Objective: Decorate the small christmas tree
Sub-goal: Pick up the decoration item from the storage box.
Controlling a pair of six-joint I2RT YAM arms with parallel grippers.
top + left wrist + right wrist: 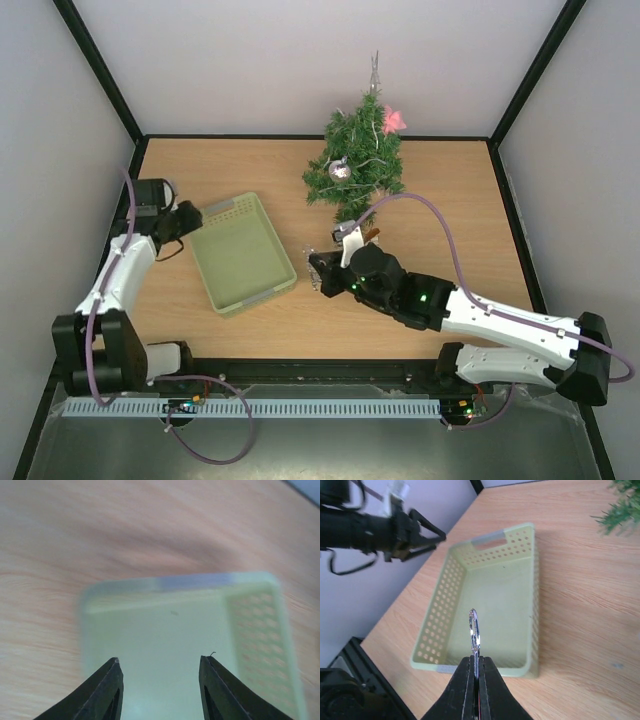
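Pale green basket is lying just under my left gripper, whose fingers are gaping wide and carrying nothing. My right gripper is pinching a thin silver ring ornament edge-on. I'm reading the small christmas tree as standing upright, ahead and to the right of those fingers, well apart, nearer this arm. Only the right wrist view is showing the ring clearly; only the top view is showing the whole tree.
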